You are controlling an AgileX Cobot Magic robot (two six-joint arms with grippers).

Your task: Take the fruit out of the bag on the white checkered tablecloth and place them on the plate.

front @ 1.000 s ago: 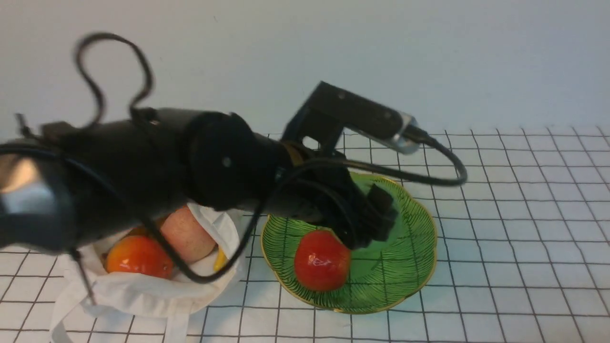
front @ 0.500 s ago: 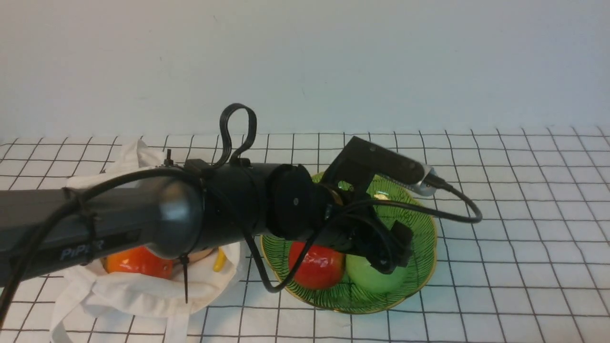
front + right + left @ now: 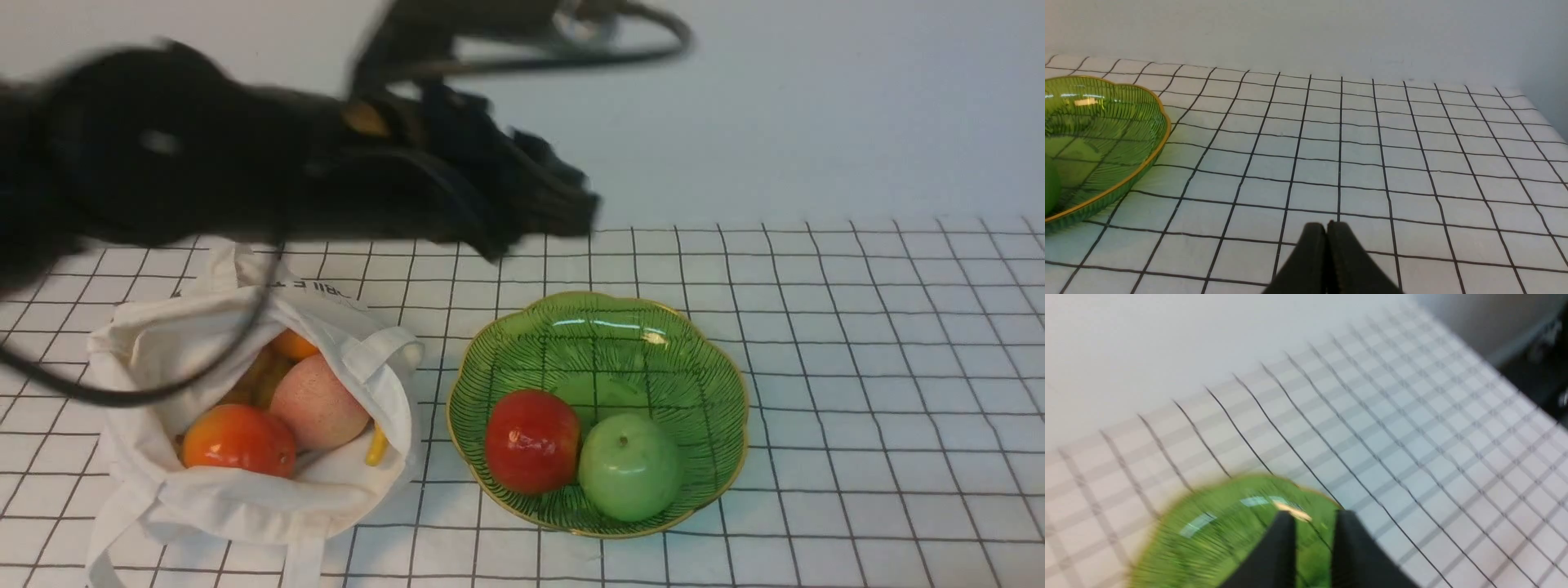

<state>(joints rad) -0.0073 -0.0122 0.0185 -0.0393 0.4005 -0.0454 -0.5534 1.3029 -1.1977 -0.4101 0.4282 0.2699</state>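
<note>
The green plate [image 3: 702, 384] sits on the white checkered tablecloth [image 3: 857, 367] and holds a red apple [image 3: 532, 441] and a green apple [image 3: 630, 465]. The off-white bag [image 3: 245, 506] lies to its left, mouth open, with a red-orange fruit [image 3: 238, 441], a pink peach [image 3: 318, 404], a small orange [image 3: 294, 345] and a yellow piece [image 3: 375, 447] inside. My left gripper [image 3: 563, 204] is blurred, high above the cloth behind the plate; in the left wrist view the gripper [image 3: 1312, 526] is nearly shut and empty over the plate's rim [image 3: 1224, 522]. My right gripper [image 3: 1327, 228] is shut and empty, low over the cloth right of the plate [image 3: 1126, 134].
A plain pale wall [image 3: 816, 106] rises behind the table. The left arm's black cable [image 3: 122, 392] hangs over the bag. Bare checkered cloth stretches right of the plate.
The left gripper set the green apple on the plate beside the red apple, let go, then rose up and back to the left. The bag's fruit now show uncovered.
</note>
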